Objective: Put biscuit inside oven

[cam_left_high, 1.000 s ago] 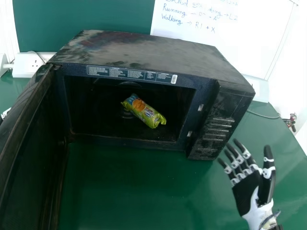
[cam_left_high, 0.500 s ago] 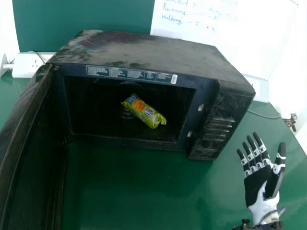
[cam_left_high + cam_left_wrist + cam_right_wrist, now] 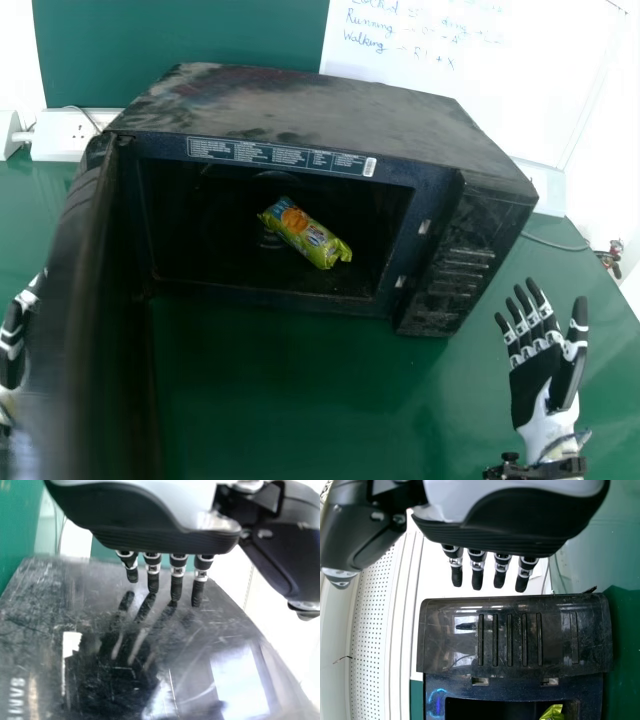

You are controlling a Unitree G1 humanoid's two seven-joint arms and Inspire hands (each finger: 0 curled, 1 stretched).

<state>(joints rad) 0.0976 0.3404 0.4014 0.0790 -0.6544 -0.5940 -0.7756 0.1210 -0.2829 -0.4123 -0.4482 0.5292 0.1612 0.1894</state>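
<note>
hiding partly, prob. behind door: l. robot hand

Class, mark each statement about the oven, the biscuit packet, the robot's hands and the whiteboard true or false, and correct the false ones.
1. The biscuit packet lies inside the oven. True.
2. The oven's door is shut. False: it stands open, on the robot's left.
3. The right hand grips the biscuit packet. False: it is open and empty, to the right of the oven.
4. The left hand is at the outer side of the door. True.
5. The whiteboard is in front of the oven. False: it is behind it.
</note>
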